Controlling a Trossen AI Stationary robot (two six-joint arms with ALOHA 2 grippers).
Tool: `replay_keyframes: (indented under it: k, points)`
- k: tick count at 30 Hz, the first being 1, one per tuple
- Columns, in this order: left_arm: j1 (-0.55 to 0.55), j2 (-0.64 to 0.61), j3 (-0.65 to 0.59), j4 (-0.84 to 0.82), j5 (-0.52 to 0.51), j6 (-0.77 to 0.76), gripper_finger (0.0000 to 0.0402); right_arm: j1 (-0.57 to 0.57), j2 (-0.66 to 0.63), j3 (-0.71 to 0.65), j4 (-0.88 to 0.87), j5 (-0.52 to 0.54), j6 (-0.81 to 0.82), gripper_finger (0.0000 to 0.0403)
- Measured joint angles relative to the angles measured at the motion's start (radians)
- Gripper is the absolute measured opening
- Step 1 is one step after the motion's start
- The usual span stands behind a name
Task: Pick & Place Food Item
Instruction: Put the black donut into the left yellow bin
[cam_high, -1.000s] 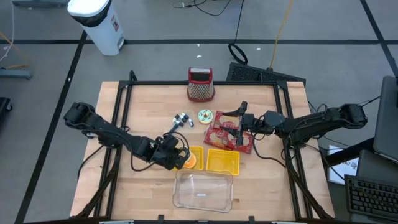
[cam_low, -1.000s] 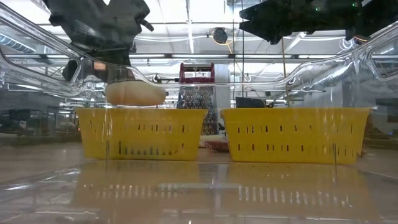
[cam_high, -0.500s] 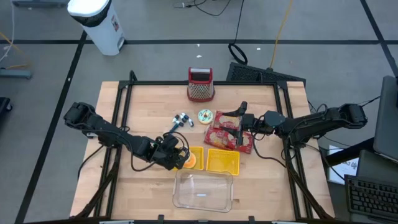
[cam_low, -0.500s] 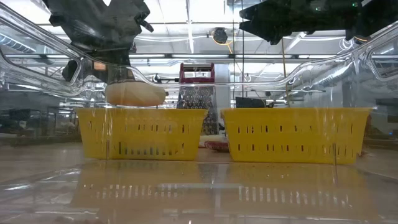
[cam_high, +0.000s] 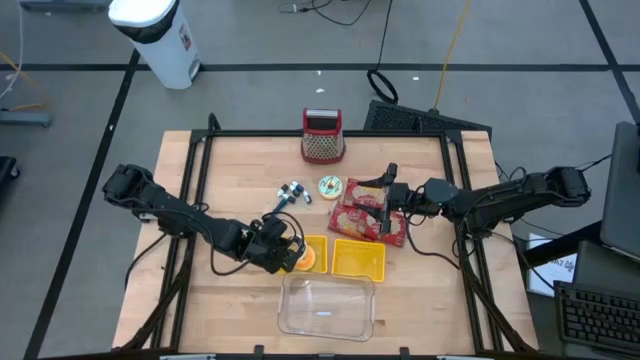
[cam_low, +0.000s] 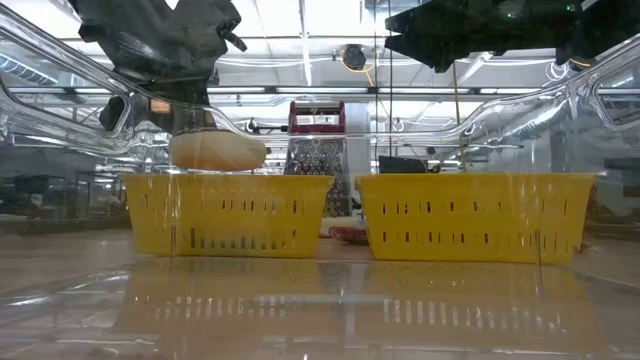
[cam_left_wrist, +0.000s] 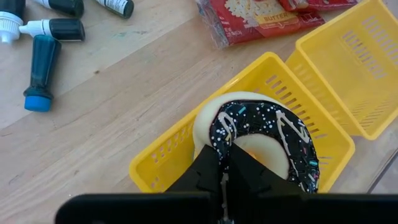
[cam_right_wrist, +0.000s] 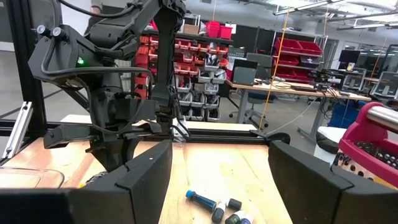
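The left gripper (cam_left_wrist: 227, 180) clamped the doughnut (cam_left_wrist: 258, 140) by its rim — directly above the yellow basket (cam_left_wrist: 158, 165), likely for release; the right gripper (cam_right_wrist: 217, 171) waited, jaws apart.

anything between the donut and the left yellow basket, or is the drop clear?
Nothing visible blocks it. The left gripper, shut on the donut, holds it right over the left yellow basket, which has an orange-topped donut in it.
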Motion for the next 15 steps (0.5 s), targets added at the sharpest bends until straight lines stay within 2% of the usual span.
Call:
replay_keyframes:
  k: [6,15]
  points:
    - [0.000,0.000,0.000,0.000,0.000,-0.001,0.0031,0.000,0.000,0.000,0.000,0.000,0.000,0.0254]
    - [0.000,0.000,0.000,0.001,0.009,-0.004,0.0007,0.001,0.000,0.000,0.000,0.000,0.000,0.0254]
